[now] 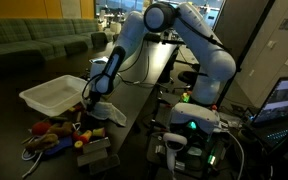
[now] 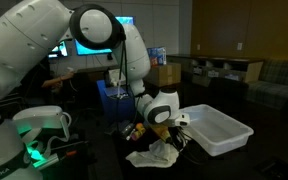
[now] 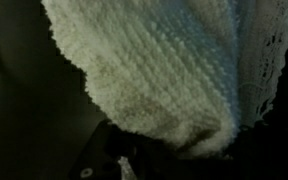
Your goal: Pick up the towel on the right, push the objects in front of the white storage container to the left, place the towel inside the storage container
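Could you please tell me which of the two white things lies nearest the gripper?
The crumpled white towel, right under the gripper; the rigid white storage container stands off to its side.

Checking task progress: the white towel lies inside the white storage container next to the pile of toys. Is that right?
Not inside. The towel lies outside the storage container, beside it and below the gripper. The container looks empty in an exterior view. It is next to the toys, as you say.

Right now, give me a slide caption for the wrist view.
Wrist view: a white knitted towel fills most of the frame, bunched close to the camera, its surroundings dark.
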`<state>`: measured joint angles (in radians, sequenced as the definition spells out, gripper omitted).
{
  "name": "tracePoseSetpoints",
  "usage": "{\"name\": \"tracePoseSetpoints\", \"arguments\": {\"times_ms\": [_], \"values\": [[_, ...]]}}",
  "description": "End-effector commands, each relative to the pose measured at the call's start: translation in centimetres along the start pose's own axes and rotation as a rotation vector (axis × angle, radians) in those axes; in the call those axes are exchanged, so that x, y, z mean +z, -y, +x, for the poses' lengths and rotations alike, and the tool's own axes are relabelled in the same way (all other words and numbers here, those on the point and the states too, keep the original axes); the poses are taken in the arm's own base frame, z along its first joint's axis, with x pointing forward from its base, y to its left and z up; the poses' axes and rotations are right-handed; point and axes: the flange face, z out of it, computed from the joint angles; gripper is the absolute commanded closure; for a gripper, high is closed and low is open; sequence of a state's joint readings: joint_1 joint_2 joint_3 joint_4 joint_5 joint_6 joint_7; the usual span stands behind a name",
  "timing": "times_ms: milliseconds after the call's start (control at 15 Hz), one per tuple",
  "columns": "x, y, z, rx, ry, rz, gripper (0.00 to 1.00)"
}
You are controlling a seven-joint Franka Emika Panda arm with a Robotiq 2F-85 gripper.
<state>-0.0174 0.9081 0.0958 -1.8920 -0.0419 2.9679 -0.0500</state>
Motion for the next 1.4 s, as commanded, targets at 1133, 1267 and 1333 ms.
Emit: {"name": "tracePoseSetpoints", "arguments": {"times_ms": [1133, 1267, 1333], "values": [[2.6, 5.0, 4.1, -0.012, -0.105, 0.005, 0.97], [2.7, 6.4, 4.3, -0.016, -0.115, 0.022, 0.97], [2.8, 7.2, 4.4, -0.019, -0.121, 0.030, 0.97]]}}
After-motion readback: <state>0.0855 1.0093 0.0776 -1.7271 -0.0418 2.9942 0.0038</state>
